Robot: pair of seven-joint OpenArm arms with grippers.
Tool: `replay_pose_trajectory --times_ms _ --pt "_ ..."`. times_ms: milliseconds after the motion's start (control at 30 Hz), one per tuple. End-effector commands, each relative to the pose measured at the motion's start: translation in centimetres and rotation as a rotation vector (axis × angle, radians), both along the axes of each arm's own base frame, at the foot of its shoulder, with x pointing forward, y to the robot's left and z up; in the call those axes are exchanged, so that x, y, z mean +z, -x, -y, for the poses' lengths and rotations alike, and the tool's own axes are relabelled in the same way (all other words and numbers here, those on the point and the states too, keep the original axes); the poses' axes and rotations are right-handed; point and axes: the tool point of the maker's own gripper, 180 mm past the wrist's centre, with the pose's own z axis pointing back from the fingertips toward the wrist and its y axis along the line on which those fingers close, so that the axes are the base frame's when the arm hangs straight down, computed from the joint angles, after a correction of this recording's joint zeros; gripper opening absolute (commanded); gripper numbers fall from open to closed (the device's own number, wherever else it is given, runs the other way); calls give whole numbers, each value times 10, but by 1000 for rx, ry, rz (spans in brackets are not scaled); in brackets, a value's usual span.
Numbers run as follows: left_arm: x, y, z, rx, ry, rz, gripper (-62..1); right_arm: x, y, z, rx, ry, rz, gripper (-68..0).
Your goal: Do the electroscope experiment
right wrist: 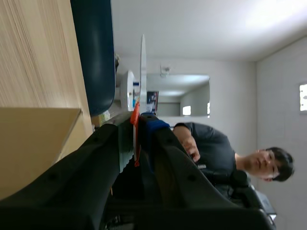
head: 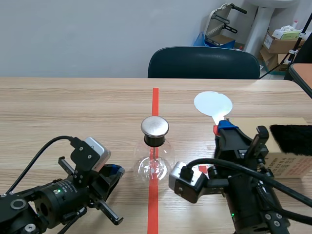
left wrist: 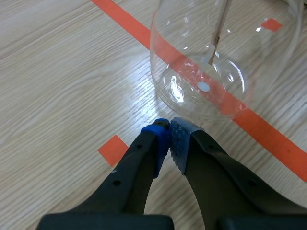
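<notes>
- The electroscope (head: pixel 154 163), a clear glass flask topped by a round metal cap (head: pixel 155 126), stands on the red tape line at the middle of the table (head: pixel 73 107).
- The right gripper (head: pixel 224 129) is clamped on the orange handle of a white disc (head: pixel 213 104), a flat paddle. The disc sits at about two o'clock from the cap and is not touching it.
- The left gripper (head: pixel 111 174) lies low at about eight o'clock from the flask. Its pads (left wrist: pixel 162 139) are pressed together on nothing, just short of the glass.
- At three o'clock from the flask is a cardboard box (head: pixel 287 163) with a black fur pad (head: pixel 292 138) on top, beside the right arm.
- The step in hand appears to be presenting the disc to the electroscope. Whether the disc has been rubbed on the fur cannot be told.
- The next move likely calls for swinging the disc toward eight o'clock to bring it to the cap. It should go gently, so the flask is not knocked.
</notes>
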Motion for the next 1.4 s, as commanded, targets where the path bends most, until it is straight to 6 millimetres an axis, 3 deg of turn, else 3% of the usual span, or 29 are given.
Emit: replay_pose_trajectory --times_ms 0,233,1367 --pt "8 -1 7 -7 27 19 -569 10 -4 6 -30 -13 33 -665" --pt "8 -1 7 -7 28 20 -569 10 -5 19 -102 -20 34 -665" --pt "8 -1 7 -7 28 20 -569 10 -5 19 -102 -20 34 -665"
